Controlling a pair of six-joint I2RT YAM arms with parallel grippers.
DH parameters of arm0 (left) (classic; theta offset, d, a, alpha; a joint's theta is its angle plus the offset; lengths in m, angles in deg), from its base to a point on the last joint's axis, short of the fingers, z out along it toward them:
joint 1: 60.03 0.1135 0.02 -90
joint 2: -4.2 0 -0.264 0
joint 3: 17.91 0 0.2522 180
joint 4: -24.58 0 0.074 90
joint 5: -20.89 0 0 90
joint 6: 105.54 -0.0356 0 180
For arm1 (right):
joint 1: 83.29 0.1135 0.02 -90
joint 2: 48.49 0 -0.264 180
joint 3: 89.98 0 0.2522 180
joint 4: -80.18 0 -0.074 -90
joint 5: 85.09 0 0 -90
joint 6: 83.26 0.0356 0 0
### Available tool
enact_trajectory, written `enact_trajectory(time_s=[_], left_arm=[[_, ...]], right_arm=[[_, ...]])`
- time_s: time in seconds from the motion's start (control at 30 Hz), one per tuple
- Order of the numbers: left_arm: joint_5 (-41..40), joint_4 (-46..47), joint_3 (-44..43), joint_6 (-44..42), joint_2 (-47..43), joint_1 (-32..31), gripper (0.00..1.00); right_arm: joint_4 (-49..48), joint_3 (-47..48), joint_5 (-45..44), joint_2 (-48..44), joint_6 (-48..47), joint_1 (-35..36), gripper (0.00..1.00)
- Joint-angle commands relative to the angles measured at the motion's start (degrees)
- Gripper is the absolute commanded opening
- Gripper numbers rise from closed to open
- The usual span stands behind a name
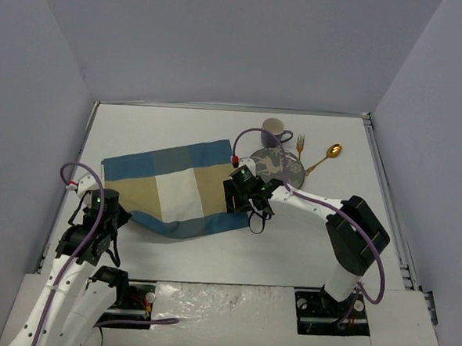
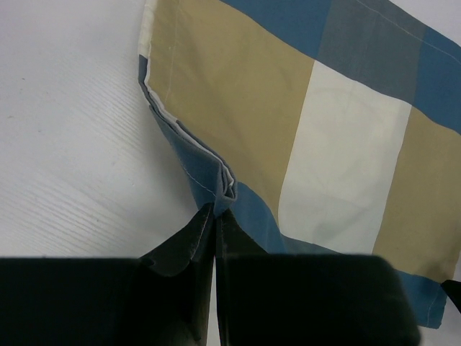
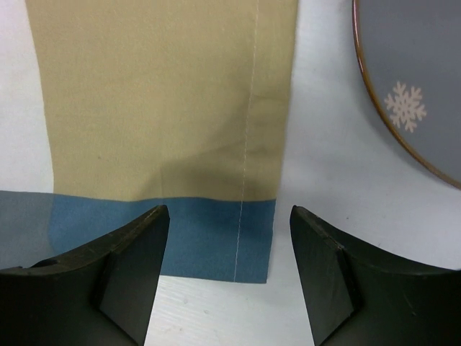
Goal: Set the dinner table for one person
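Your left tool [image 2: 215, 216] is pressed together, pinching the blue hem of the placemat [image 1: 175, 189] at its near-left corner; the cloth ridges up at the tips. Your right tool [image 3: 229, 213] stands spread, hovering over the placemat's near-right blue corner, nothing between the fingers. Snowflake plate [image 1: 291, 171] sits at 2 o'clock from that tool, just off the cloth. Mug [image 1: 274, 131] at the plate's 12 o'clock, fork [image 1: 301, 148] and gold spoon [image 1: 326, 157] around 1 to 2 o'clock. White tabletop [image 1: 179, 131] lies under everything, with grey walls around it.
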Motion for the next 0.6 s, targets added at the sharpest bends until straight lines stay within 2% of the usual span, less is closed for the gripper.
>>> enact_trajectory(time_s=[0.0, 0.27, 0.37, 0.43, 0.53, 0.57], left_arm=[[0.5, 2.3, -0.8, 1.2, 0.5, 0.3, 0.00], [0.1, 1.9, 0.0, 2.1, 0.5, 0.3, 0.00], [-0.2, 1.4, 0.5, 2.5, 0.3, 0.3, 0.00], [-0.2, 1.2, 0.9, 2.8, 0.0, 0.3, 0.00], [-0.5, 0.5, 1.6, 3.4, -0.8, 0.3, 0.00], [-0.6, -0.1, 1.7, 3.5, -0.9, 0.3, 0.00]], right_arm=[[-4.9, -3.7, 0.2, -2.1, 4.5, -0.4, 0.65], [-4.8, -8.5, -0.5, -2.7, 7.0, 0.1, 0.62], [-4.9, -10.3, -0.6, -2.4, 7.4, 0.1, 0.44], [-4.8, -11.6, -1.2, -2.2, 7.5, 0.0, 0.21], [-4.8, -12.2, -2.6, -2.5, 7.1, -0.5, 0.05], [-4.5, -12.0, -2.9, -2.6, 6.9, -0.6, 0.04]])
